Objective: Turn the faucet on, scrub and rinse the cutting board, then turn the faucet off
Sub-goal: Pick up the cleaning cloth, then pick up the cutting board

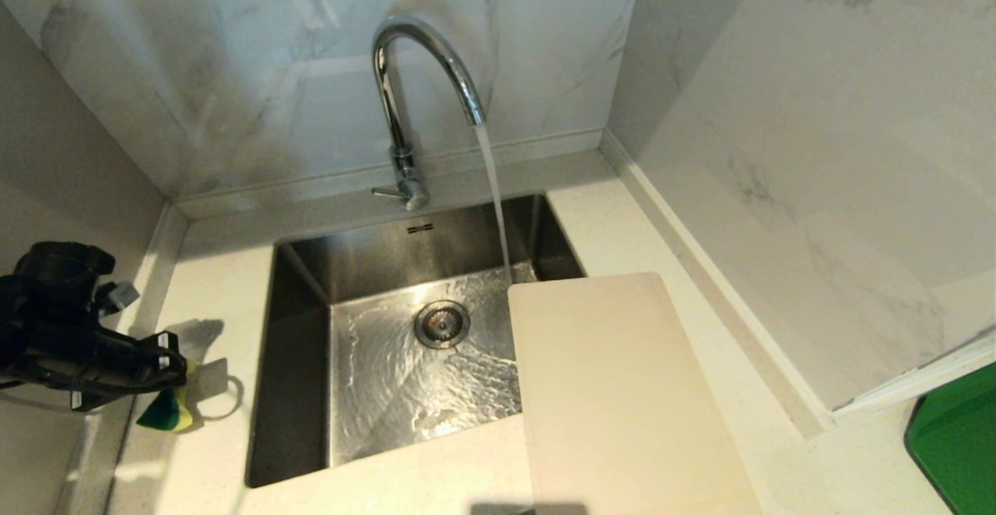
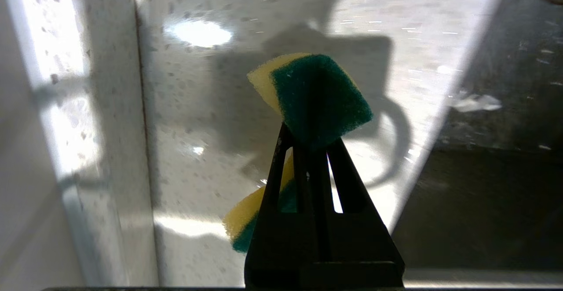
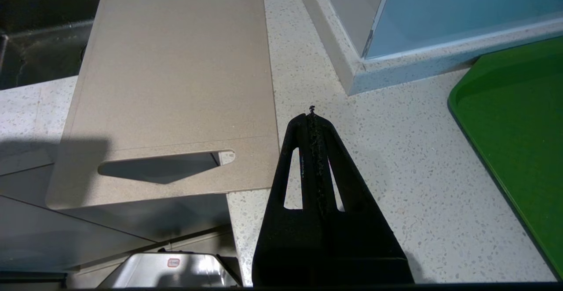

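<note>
Faucet (image 1: 412, 103): upper centre of the head view, mounted on the ledge behind the sink (image 1: 296, 390). Curved spout arches toward the right; thin side lever at its base points left. Water (image 1: 493, 188) is running from the spout in a steady stream and lands in the basin just beyond the far edge of the cutting board. The basin floor is wet and rippled around the drain (image 1: 441, 324).

Cutting board (image 1: 615, 398): lower centre-right of the head view, lying flat on the countertop (image 1: 210, 297), its left far corner overhanging the right part of the sink. In the right wrist view the cutting board (image 3: 176, 89) fills the upper left, with the oblong handle slot at its near end, and that end juts out past the counter edge.

Left gripper (image 1: 175, 371): left edge of the head view, above the counter to the left of the sink. Its fingers are clamped on a yellow-and-green sponge (image 1: 167, 414). In the left wrist view the sponge (image 2: 316, 97) is pinched and folded between the black fingers, and appears lifted off the counter.

Right gripper (image 3: 312, 115): seen only in its own wrist view, fingers pressed together with nothing between them, above the speckled counter just beside the board's long edge.

Green tray (image 1: 957, 437): lower right corner of the head view, well apart from the board.
</note>
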